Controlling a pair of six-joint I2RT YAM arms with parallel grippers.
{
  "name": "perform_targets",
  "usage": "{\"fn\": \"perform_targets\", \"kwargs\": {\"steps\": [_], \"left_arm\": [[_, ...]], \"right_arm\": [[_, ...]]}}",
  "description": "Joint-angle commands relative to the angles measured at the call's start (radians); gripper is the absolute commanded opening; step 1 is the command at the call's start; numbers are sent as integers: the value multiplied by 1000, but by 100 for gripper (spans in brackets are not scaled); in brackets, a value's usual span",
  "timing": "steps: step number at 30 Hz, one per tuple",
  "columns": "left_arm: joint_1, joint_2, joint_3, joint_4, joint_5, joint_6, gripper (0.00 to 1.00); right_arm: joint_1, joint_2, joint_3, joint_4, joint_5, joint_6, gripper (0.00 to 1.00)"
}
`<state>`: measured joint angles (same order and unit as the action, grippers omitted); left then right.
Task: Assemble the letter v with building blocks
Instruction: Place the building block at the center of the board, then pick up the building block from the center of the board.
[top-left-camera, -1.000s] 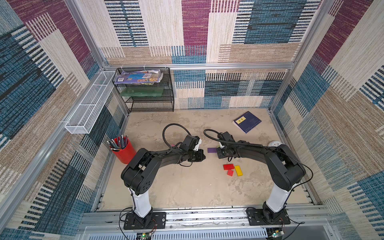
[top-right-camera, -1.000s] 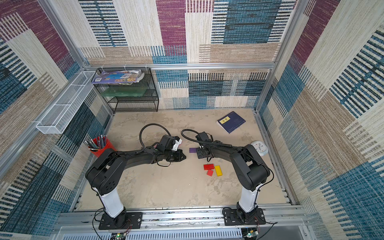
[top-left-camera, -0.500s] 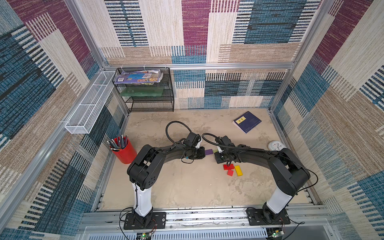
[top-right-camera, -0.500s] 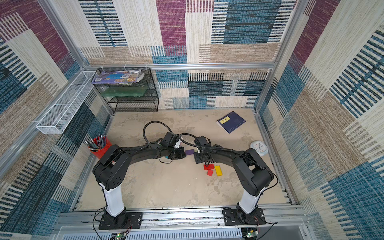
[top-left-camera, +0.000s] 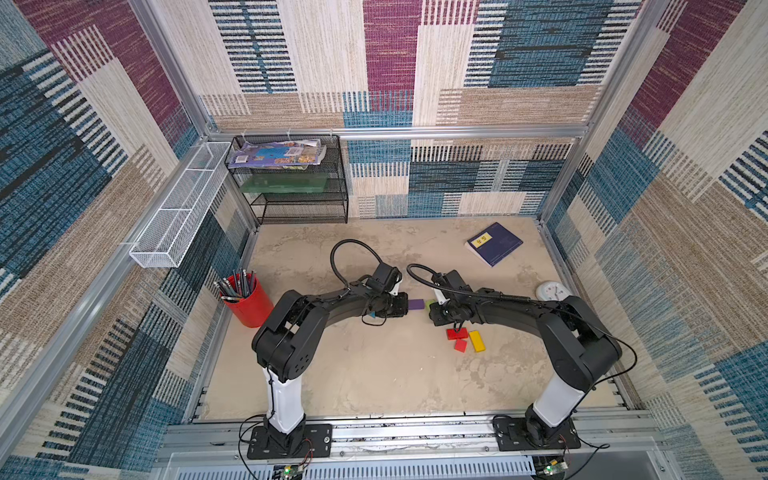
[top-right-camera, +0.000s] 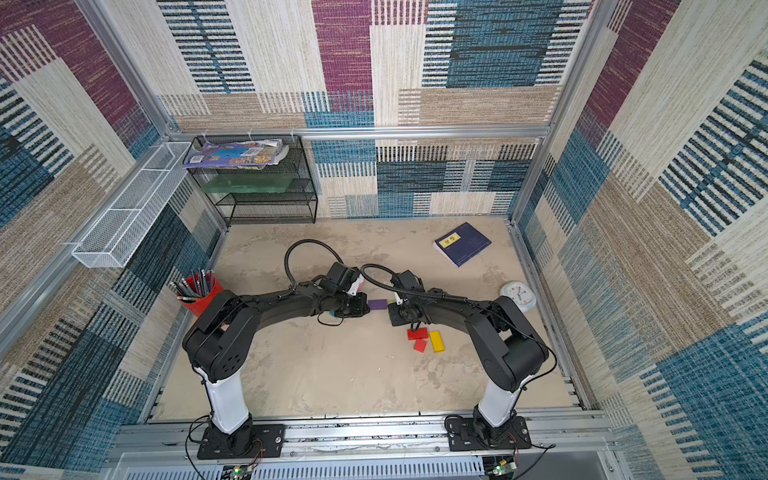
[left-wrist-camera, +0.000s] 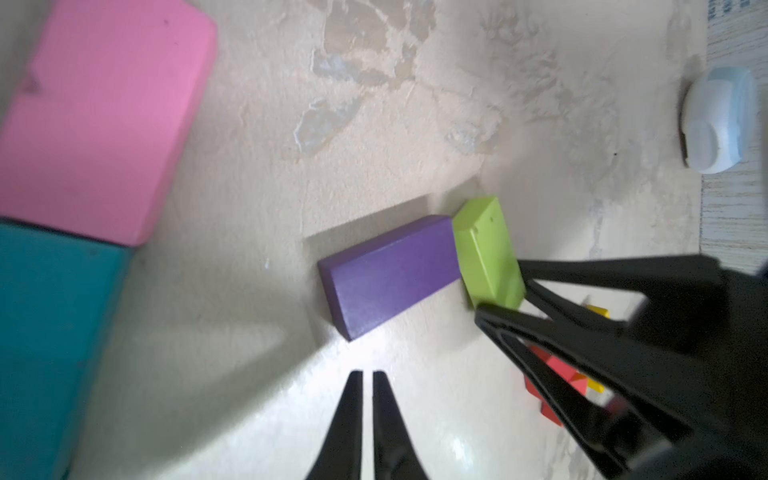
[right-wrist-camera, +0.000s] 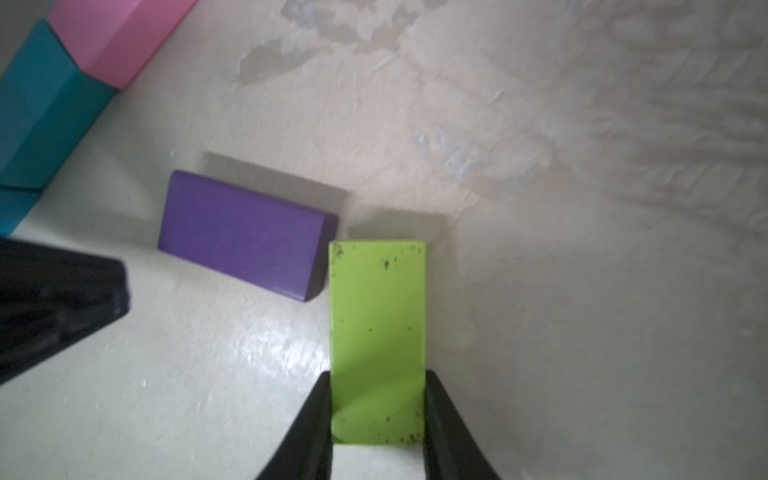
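A purple block (top-left-camera: 415, 304) lies flat mid-table between my two grippers. My right gripper (right-wrist-camera: 378, 376) is starting to open around a lime green block (right-wrist-camera: 378, 332), whose far end sits against the purple block's (right-wrist-camera: 245, 235) right end. My left gripper (left-wrist-camera: 368, 374) is shut and empty, its tips just short of the purple block (left-wrist-camera: 390, 276). A pink block (left-wrist-camera: 99, 116) and a teal block (left-wrist-camera: 50, 340) lie joined end to end beside the left gripper. Two red blocks (top-left-camera: 457, 333) and a yellow block (top-left-camera: 477, 340) lie in front of the right gripper.
A dark blue book (top-left-camera: 494, 244) lies at the back right and a white clock (top-left-camera: 552, 291) by the right wall. A red pencil cup (top-left-camera: 245, 301) stands at the left, a black mesh shelf (top-left-camera: 291, 183) at the back left, and a white wire basket (top-left-camera: 183, 208) hangs on the left wall.
The right gripper has come slightly forward at the purple block's right end. The left arm has barely moved beside the purple block, which has shifted slightly left.
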<state>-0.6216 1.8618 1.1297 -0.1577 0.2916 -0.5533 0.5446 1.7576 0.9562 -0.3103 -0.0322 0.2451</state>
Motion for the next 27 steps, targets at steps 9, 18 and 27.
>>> {"fn": "perform_targets", "kwargs": {"steps": [9,18,27], "left_arm": [[0,-187,-109,6,17,-1,18],[0,-420,-222,-16,-10,3,26],[15,-689,-420,21,-6,-30,40]], "right_arm": [[1,26,23,-133,51,-32,61],[27,-225,-55,-7,31,-100,77],[134,-78,107,-89,145,-213,79]]}}
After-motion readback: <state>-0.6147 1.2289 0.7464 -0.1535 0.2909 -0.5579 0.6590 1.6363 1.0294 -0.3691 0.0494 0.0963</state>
